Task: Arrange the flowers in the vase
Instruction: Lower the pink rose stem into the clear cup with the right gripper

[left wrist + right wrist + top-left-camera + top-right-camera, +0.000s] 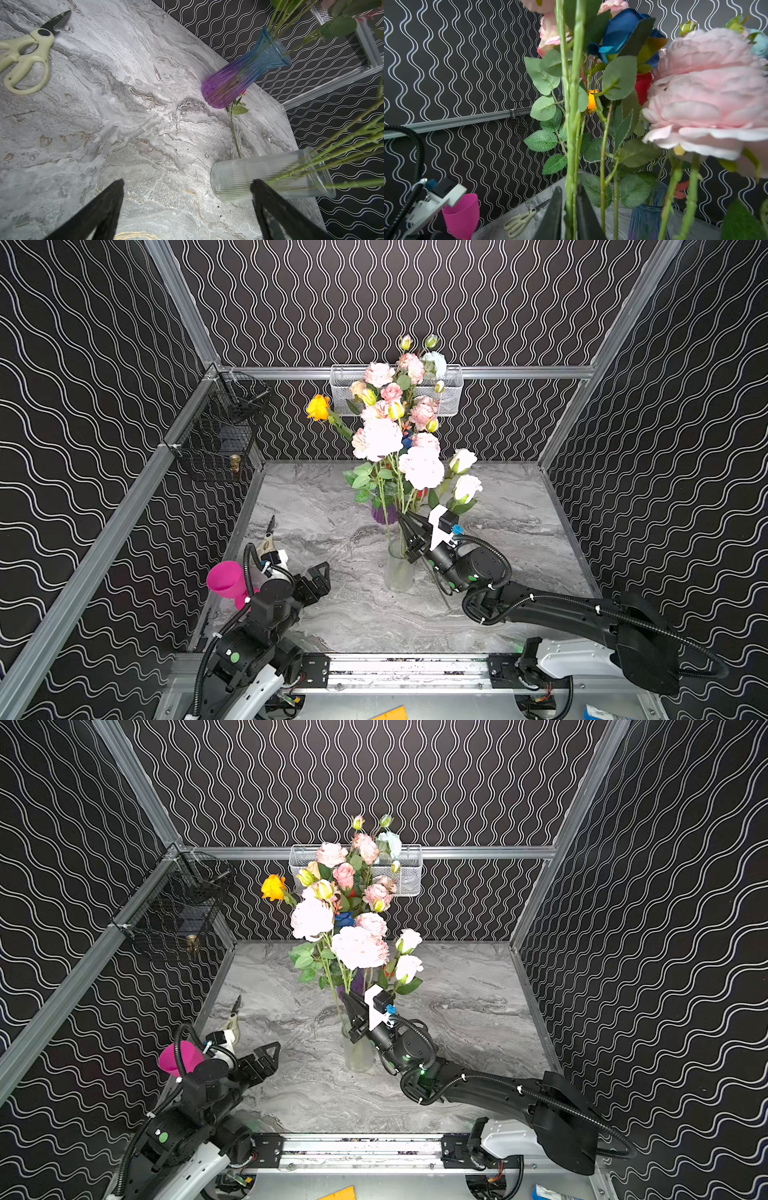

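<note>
My left gripper hangs low at my left side with its jaws spread wide, while my right arm reaches forward toward the middle, right gripper tilted upward, jaws close together

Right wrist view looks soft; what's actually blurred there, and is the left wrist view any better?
Right wrist view: the pink bloom and the near green stem are out of focus; leaves and wallpaper behind are crisp. Left wrist view: scissors sharp, but the camera's slant makes the purple-blue vase and clear ribbed vase look tipped.
</note>
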Controlling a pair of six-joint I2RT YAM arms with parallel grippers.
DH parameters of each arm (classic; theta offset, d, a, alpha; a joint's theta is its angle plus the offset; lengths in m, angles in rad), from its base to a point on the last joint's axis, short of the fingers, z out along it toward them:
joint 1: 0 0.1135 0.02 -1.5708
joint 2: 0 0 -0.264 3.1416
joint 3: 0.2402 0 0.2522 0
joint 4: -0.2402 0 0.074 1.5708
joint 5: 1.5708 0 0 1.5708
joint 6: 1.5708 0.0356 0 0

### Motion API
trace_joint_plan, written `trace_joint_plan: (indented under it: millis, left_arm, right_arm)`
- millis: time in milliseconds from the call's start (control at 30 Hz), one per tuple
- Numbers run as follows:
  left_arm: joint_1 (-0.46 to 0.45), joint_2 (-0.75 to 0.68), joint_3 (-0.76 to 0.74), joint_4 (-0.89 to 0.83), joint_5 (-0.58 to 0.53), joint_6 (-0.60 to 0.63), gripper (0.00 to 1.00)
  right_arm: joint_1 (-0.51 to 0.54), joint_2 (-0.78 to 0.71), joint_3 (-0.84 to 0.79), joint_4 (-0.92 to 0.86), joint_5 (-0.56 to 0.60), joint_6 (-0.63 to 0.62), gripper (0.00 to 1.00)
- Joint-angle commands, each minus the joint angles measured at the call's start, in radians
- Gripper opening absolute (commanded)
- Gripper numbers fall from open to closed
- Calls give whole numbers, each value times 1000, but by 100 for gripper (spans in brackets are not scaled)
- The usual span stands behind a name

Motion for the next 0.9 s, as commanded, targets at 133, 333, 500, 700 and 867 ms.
trace_joint_plan:
  millis: [133,333,500,700,867]
  left_arm:
    - [2,-5,-11,20,11,1,98]
    - [3,-30,-11,1,17,-11,99]
    - [1,-32,1,-15,17,-10,98]
    - [2,-34,-6,-6,25,-17,99]
    - [1,-36,-5,-14,26,-19,98]
  right_arm:
    - [34,-11,-10,-18,25,30,30]
    - [60,-13,-13,-19,51,26,37]
    - [71,-18,-13,-50,66,29,31]
    - [71,5,4,-72,94,21,14]
    - [78,-2,-11,-100,141,39,10]
